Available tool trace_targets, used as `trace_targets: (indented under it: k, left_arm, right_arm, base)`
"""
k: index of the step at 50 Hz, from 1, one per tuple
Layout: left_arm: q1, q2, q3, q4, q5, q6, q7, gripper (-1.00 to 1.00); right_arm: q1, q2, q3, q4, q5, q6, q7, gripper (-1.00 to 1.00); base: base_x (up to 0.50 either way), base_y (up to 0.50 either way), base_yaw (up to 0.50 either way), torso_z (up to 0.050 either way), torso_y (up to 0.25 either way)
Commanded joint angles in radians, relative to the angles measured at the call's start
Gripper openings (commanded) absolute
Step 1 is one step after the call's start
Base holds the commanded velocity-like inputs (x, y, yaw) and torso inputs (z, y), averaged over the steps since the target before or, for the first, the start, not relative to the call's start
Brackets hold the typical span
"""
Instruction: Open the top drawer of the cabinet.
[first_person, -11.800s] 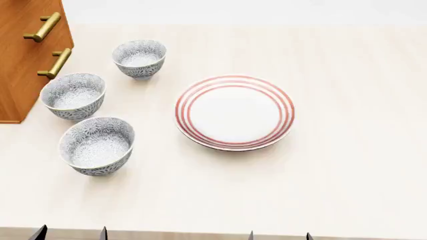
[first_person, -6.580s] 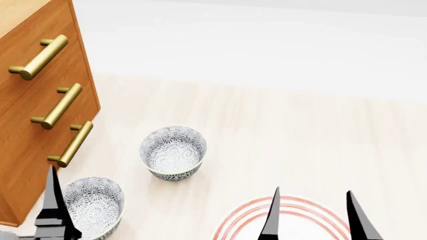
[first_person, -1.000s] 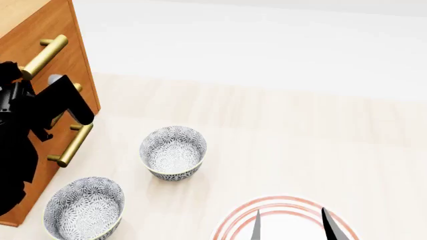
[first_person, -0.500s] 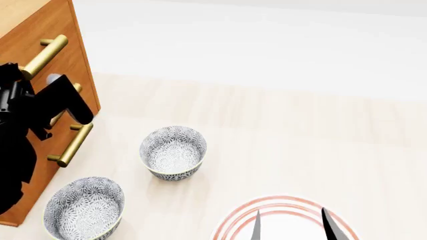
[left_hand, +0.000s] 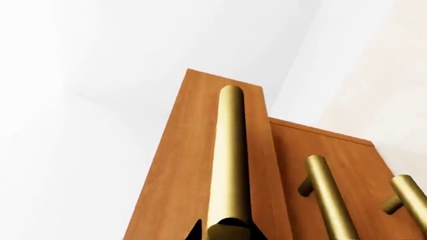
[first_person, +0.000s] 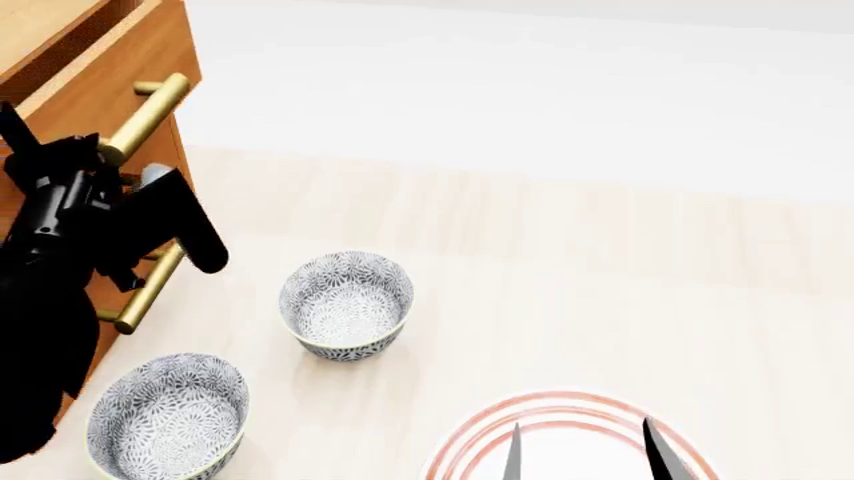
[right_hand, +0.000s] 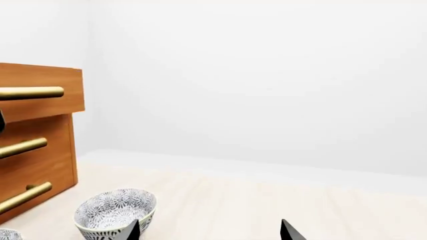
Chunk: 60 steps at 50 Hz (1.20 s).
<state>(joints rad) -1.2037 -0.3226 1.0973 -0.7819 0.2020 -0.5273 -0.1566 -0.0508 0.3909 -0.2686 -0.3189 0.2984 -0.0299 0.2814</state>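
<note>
brass bar handle (left_hand: 229, 165) fills the left wrist view, running lengthwise with the dark tips of the left end effector (left_hand: 225, 233) on either side of its near end; judged clenched on this handle. the top drawer (left_hand: 200, 165) front stands proud of the cabinet (left_hand: 320, 150). three handles counted here.

head view: the left end effector (first_person: 100, 160) sits at the lower end of the top handle (first_person: 147, 118). the top drawer (first_person: 114, 75) projects beyond the cabinet (first_person: 80, 340) at the left edge. step in hand, by judgement: pull-out under way, drawer partly open. next move calls for a straight pull along the drawer axis. two patterned bowls (first_person: 346, 304) and one red-ringed plate (first_person: 567, 440) rest on the surface (first_person: 601, 280). the right end effector (first_person: 581, 450) hovers over the plate, released.

right wrist view: top drawer (right_hand: 47, 95) overhangs the two lower fronts; three handles, one whole bowl (right_hand: 115, 212).
</note>
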Motion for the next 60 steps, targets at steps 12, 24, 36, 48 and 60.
trace_targets:
  k: [12, 24, 36, 48, 60]
  left_arm:
    - [0.089, -0.085, 0.013, 0.428, 0.029, -0.156, 0.016, -1.00]
    - [0.118, -0.112, 0.028, 0.555, 0.043, -0.193, 0.028, -1.00]
    - [0.135, -0.120, 0.033, 0.625, 0.049, -0.219, 0.034, -1.00]
    - [0.145, -0.138, 0.010, 0.697, 0.019, -0.224, 0.062, 1.00]
    - [0.064, -0.217, -0.188, 1.169, -0.154, -0.522, 0.263, 1.00]
  right_arm:
    - [-0.008, -0.014, 0.015, -0.023, -0.032, 0.004, -0.011, 1.00]
    - [-0.011, -0.011, 0.014, -0.024, -0.031, 0.000, -0.007, 1.00]
    - [-0.011, -0.007, 0.014, -0.025, -0.024, 0.001, -0.005, 1.00]
    - [-0.009, -0.003, 0.013, -0.026, -0.021, 0.001, -0.004, 1.00]
    - [-0.013, 0.007, 0.015, -0.066, 0.004, 0.025, -0.002, 1.00]
  base:
    - [-0.01, 0.00, 0.01, 0.001, 0.011]
    - [0.00, 0.00, 0.01, 0.000, 0.004]
    - [0.00, 0.00, 0.00, 0.000, 0.001]
    - [0.00, 0.00, 0.00, 0.000, 0.000]
    - [0.00, 0.00, 0.00, 0.000, 0.000]
